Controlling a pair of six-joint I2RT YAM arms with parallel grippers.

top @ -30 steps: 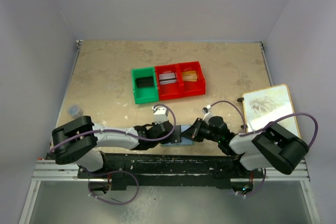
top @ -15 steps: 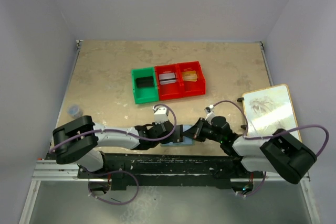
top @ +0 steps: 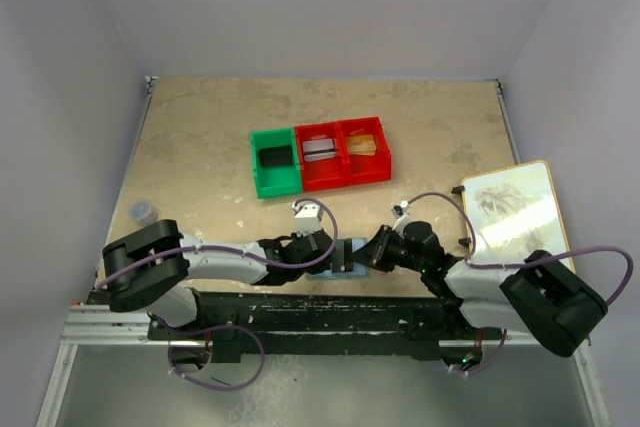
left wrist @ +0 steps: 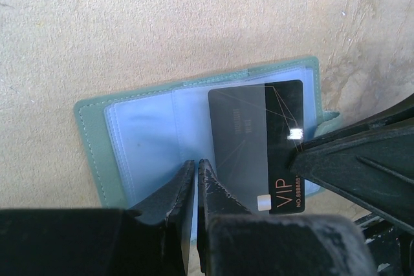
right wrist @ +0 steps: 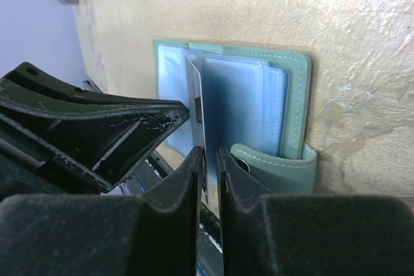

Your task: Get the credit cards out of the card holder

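Card (left wrist: 255, 140) between right end effector (right wrist: 210, 158) jaws

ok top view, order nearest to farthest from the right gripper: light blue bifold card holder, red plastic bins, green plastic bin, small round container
1. Light blue bifold card holder, at the right gripper.
2. Red plastic bins, ahead, mid-table.
3. Green plastic bin, ahead-left.
4. Small round container, far left edge.

"VIP NO.88888" on the black card (left wrist: 255, 143)
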